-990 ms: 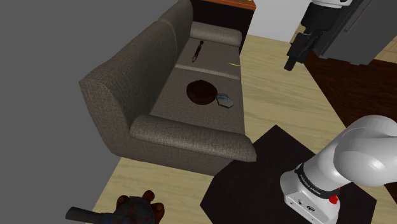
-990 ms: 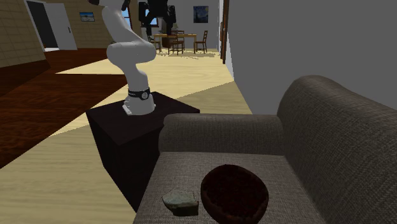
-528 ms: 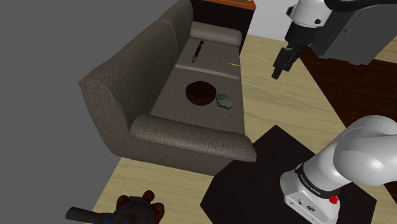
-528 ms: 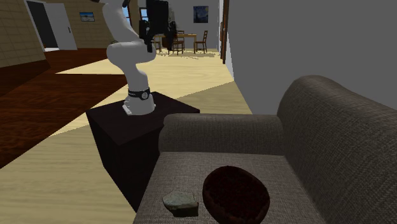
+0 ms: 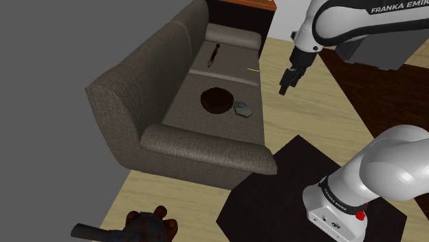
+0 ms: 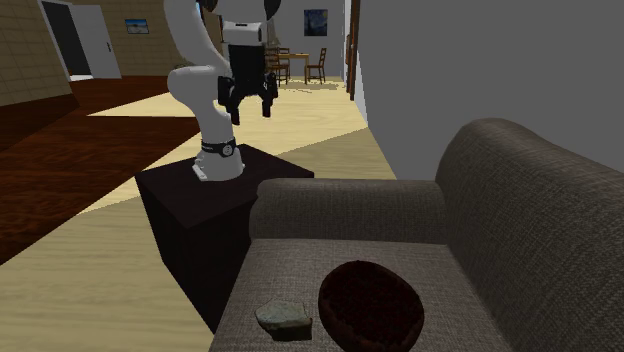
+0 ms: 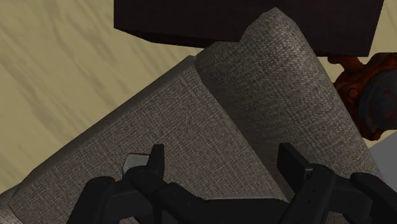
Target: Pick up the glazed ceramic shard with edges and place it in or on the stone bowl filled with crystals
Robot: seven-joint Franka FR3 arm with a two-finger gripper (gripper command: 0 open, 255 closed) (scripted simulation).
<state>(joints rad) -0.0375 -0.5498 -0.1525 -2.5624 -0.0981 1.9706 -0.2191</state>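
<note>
Approach stage. The gripper [image 6: 252, 113] hangs in the air with its fingers spread wide and nothing between them, well apart from the shard [image 5: 243, 108]. The shard lies on the sofa [image 5: 137, 103] seat just beside the dark bowl [image 5: 216, 99]; grasping, lifting and placing are not yet done.

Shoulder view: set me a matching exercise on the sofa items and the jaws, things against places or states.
1 grey-green angular shard
2 dark brown round bowl
3 slim dark red stick
4 black jaws

A far cushion of the grey-brown fabric sofa
B open, in the air, empty
C seat's front edge, beside the bowl
D between shard and backrest

Pairs: 1-C, 2-D, 3-A, 4-B
</note>
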